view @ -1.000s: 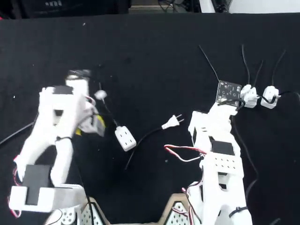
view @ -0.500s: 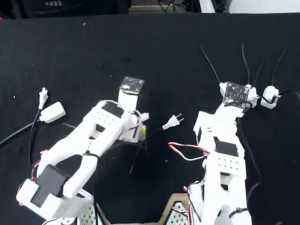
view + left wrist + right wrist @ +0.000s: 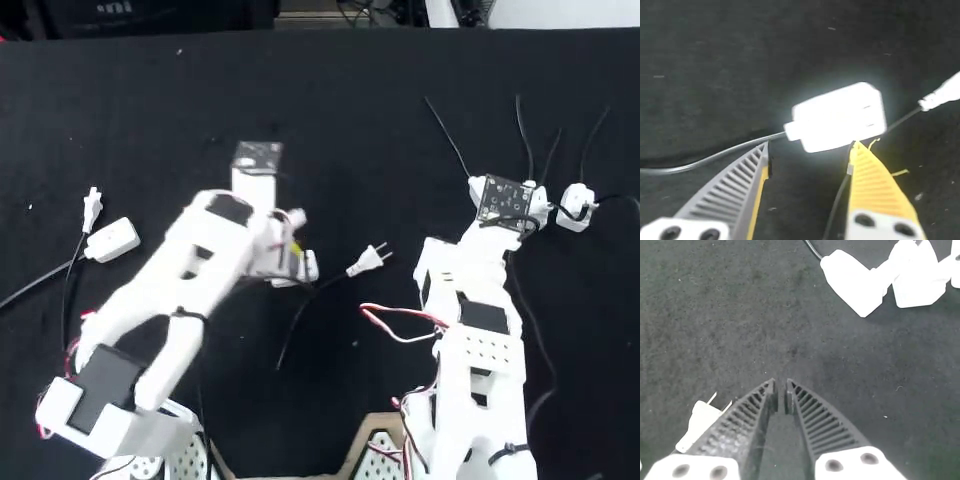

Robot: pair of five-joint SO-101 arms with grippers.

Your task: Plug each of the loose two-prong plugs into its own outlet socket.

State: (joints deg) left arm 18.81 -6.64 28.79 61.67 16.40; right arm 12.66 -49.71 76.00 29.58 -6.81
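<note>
A white outlet socket [image 3: 840, 116] lies on the black table just past the tips of my left gripper [image 3: 810, 150], which is open. In the high view the left gripper [image 3: 290, 258] sits at the table's centre beside that socket [image 3: 309, 265]. A loose two-prong plug [image 3: 368, 260] lies just to its right. A second plug [image 3: 92, 208] and socket [image 3: 112, 238] lie at the far left. My right gripper [image 3: 780, 390] is shut on nothing, close over the table, with a white plug [image 3: 697, 422] beside its fingers.
Three white sockets with cords [image 3: 535, 205] [image 3: 576, 207] lie at the far right, just beyond the right arm [image 3: 470, 300]; they also appear in the right wrist view [image 3: 855, 275]. Thin black cords trail across the mat. The far half of the table is open.
The left arm swung from the far left to the centre and now is just short of the socket, which shifted slightly right and farther back. The right arm moved only slightly.
</note>
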